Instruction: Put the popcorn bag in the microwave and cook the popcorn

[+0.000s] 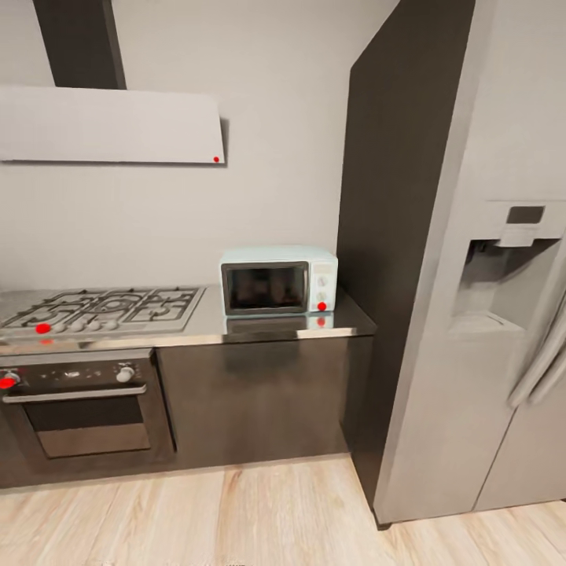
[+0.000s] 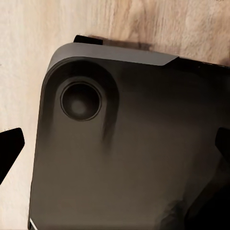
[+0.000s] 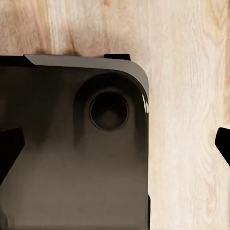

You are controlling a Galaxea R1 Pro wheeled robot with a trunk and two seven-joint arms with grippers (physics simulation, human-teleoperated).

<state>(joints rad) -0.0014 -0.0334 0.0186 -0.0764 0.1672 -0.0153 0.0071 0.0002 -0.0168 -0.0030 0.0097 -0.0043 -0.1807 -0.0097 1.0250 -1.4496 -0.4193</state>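
oven [image 1: 79,413] cut off at left edge, fridge [image 1: 503,314] cropped at right, microwave [image 1: 279,281] interior too dark to tell

The small boxy pale mint-blue microwave [image 1: 279,280] sits on the smooth grey brushed-metal countertop [image 1: 259,326], at its right end, against the grey wall. Left of it on the same surface lies the grey gas hob with black grates [image 1: 106,308], with the dark built-in oven with a bar handle [image 1: 79,413] below the hob and the white slanted hood [image 1: 110,126] above it. Right of the microwave stands a tall dark panel [image 1: 389,236], then the grey double-door refrigerator [image 1: 487,330]. The light wood floor [image 1: 236,515] lies in front of the cabinets.
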